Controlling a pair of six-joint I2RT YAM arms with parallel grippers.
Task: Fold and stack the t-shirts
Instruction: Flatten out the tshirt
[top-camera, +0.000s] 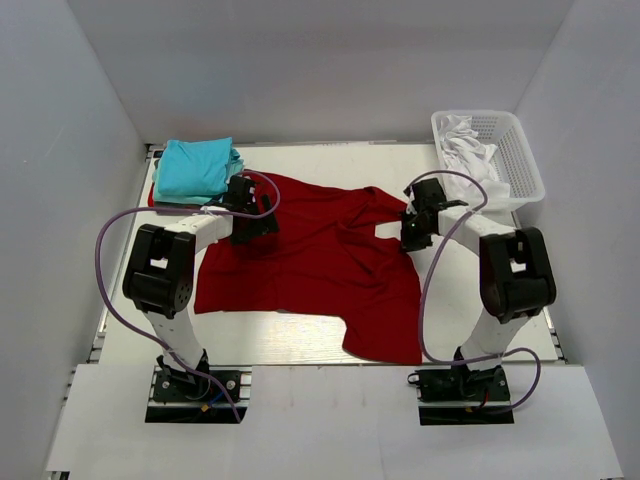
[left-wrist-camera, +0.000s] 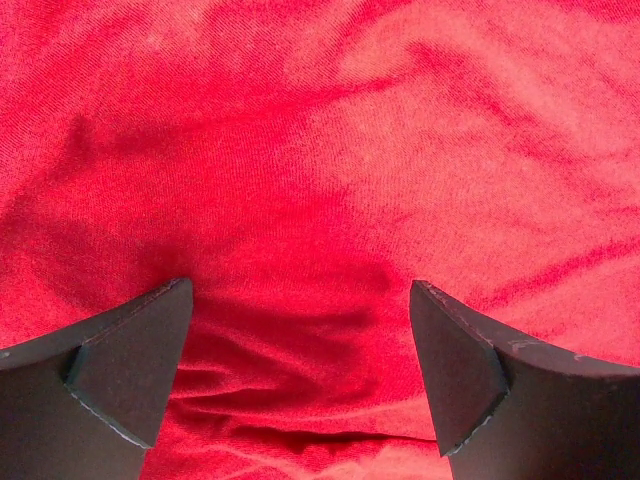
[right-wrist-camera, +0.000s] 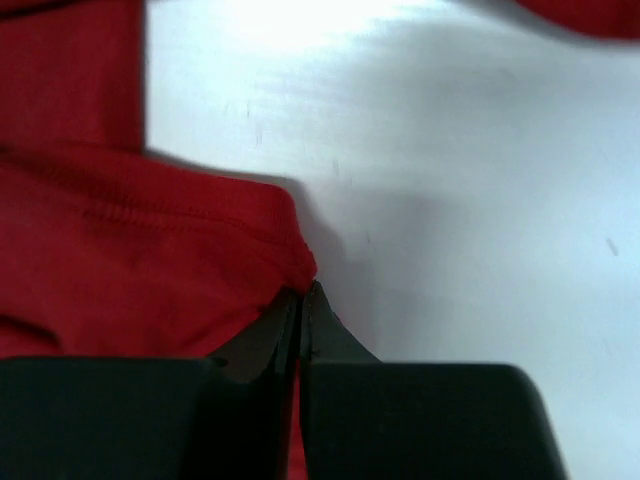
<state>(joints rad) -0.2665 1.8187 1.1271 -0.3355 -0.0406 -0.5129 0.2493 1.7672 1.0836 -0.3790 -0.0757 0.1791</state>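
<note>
A large dark red t-shirt (top-camera: 310, 260) lies spread and rumpled on the white table. My left gripper (top-camera: 252, 222) hovers open over its upper left part; in the left wrist view the red cloth (left-wrist-camera: 320, 180) fills the frame between the spread fingers (left-wrist-camera: 130, 370). My right gripper (top-camera: 412, 236) is at the shirt's right edge, shut on a hemmed corner of the red cloth (right-wrist-camera: 150, 260); its fingertips (right-wrist-camera: 320, 330) pinch the fabric. Folded turquoise t-shirts (top-camera: 195, 168) are stacked at the back left.
A white mesh basket (top-camera: 520, 150) with white cloth inside stands at the back right. Grey walls enclose the table (top-camera: 300, 345) on three sides. Purple cables loop beside both arms.
</note>
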